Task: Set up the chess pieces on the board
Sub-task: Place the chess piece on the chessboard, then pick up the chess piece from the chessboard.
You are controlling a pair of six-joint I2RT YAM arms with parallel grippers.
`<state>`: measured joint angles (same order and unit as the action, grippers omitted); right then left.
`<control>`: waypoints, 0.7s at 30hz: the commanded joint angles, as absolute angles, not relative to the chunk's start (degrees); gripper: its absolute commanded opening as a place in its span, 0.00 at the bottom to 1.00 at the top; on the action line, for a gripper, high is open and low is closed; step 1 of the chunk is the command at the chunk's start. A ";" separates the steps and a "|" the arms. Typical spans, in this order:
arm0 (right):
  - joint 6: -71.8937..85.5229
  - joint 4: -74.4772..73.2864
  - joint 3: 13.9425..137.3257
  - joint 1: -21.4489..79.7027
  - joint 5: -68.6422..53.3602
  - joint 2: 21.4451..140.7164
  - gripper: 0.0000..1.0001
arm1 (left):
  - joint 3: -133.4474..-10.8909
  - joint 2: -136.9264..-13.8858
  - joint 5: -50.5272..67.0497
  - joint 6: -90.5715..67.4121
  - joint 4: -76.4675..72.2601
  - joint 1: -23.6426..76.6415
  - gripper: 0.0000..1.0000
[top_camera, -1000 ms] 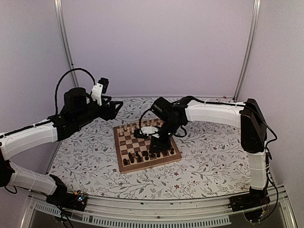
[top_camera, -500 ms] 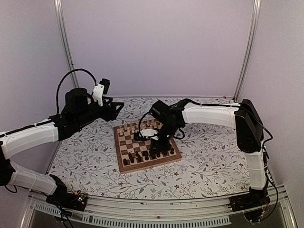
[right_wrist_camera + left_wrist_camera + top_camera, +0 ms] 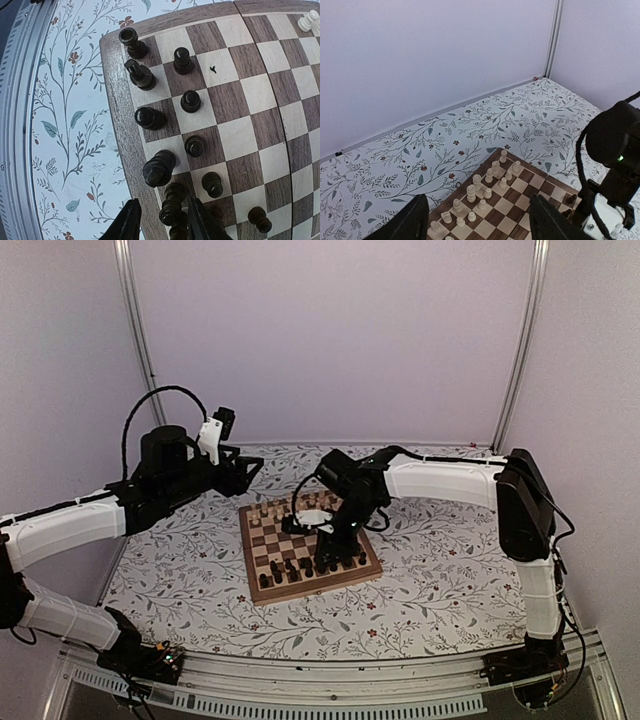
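Chess board (image 3: 262, 540) mid-table, right gripper (image 3: 163, 215) down among the dark pieces (image 3: 150, 117)
The left gripper (image 3: 479, 215) hangs beyond the board's far left corner, jaws wide apart and empty; the right one's jaws stand slightly apart around a dark piece (image 3: 172, 207) in the near edge row. Best lift straight up, so neither finger tips the crowded neighbours

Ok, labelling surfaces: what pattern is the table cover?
Table cover: white with leafy vines and small red flowers; clearest from left wrist.
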<state>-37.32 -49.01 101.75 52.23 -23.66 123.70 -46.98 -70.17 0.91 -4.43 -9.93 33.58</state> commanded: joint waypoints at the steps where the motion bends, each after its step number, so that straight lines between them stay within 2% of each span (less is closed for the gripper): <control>1: -37.11 -50.33 105.04 49.40 -26.58 118.45 0.36 | -48.60 -70.49 1.47 -4.14 -10.36 34.01 0.71; 12: -33.95 -48.49 108.03 44.52 -18.81 122.44 0.36 | -48.95 -70.92 1.75 -4.05 -9.93 34.19 0.70; 21: -33.84 -50.37 110.12 44.47 -20.14 127.45 0.40 | -49.21 -71.37 1.96 -3.91 -9.58 34.28 0.69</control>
